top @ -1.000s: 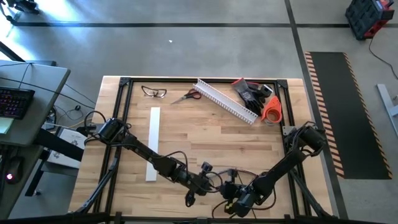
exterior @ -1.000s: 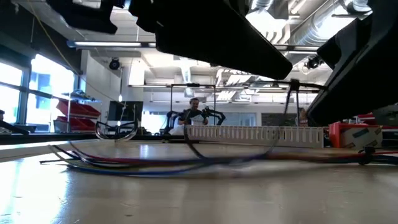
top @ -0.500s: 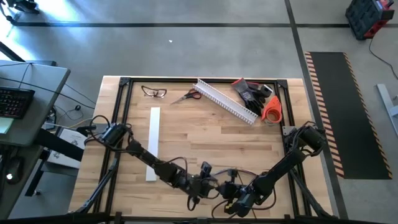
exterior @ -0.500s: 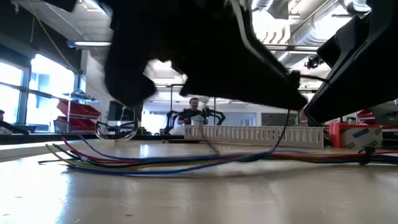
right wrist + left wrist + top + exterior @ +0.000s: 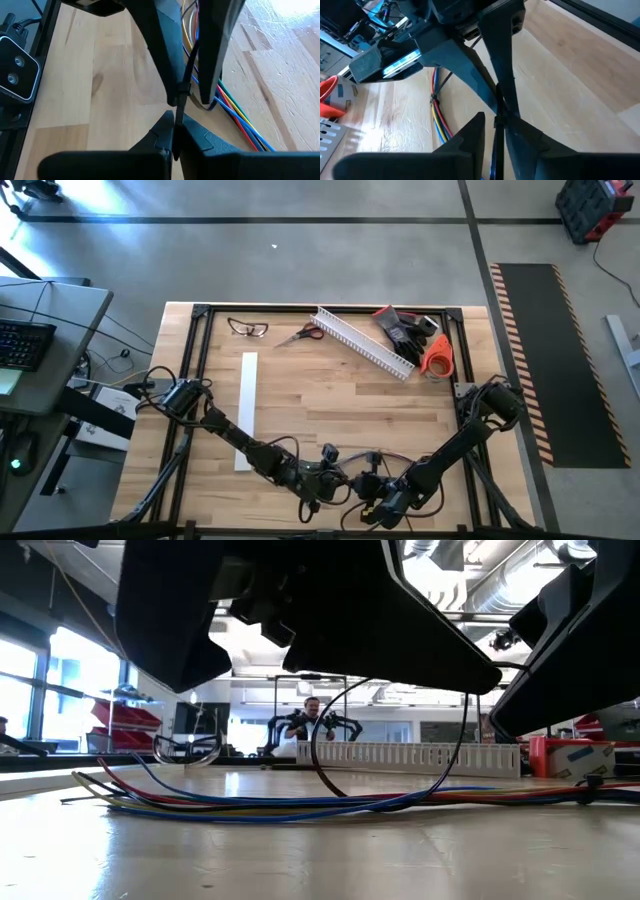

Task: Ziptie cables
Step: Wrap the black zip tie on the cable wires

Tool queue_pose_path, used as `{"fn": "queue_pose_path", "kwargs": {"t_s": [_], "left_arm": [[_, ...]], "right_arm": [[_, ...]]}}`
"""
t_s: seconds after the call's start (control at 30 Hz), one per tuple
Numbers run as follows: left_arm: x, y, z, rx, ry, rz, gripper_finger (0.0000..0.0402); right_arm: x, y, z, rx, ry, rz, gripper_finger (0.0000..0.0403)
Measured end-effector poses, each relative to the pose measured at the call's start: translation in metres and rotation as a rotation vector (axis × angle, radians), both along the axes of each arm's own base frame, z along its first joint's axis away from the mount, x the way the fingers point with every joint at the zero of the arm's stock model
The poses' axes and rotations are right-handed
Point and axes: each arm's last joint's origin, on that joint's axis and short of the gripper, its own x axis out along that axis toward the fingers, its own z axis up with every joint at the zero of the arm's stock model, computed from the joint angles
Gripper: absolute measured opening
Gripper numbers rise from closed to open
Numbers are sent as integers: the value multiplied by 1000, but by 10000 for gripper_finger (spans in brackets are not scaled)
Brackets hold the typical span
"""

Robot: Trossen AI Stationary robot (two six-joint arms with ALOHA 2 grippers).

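My table (image 5: 330,395) carries cables (image 5: 250,805) at its near edge, and glasses (image 5: 247,329), scissors (image 5: 300,335), channel (image 5: 362,342), tape (image 5: 437,354) along its far edge.

Far edge of table (image 5: 330,395), left to right: safety glasses (image 5: 247,329), scissors (image 5: 300,335), white slotted channel (image 5: 362,340) lying diagonally, dark gloves (image 5: 403,328) (partly piled), orange tape roll (image 5: 436,357). White flat strip (image 5: 246,411) lies lengthwise left of centre. Person (image 5: 312,718) visible in room behind.
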Motion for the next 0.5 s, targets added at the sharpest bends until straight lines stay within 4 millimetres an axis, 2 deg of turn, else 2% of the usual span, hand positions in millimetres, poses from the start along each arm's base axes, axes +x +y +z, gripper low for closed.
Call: {"fn": "queue_pose_path", "kwargs": {"t_s": [0.2, 0.33, 0.43, 0.5], "left_arm": [[-1, -2, 0, 0, 3, -16, 14], [-1, -2, 0, -18, 4, -9, 6], [0, 0, 0, -51, 18, -26, 3], [3, 4, -1, -92, 43, -60, 2]], "right_arm": [[0, 0, 0, -10, 2, 7, 0], [-4, 0, -2, -73, 29, 47, 3], [-15, -4, 2, -130, 133, 94, 24], [-24, -11, 14, -143, 222, 72, 48]]}}
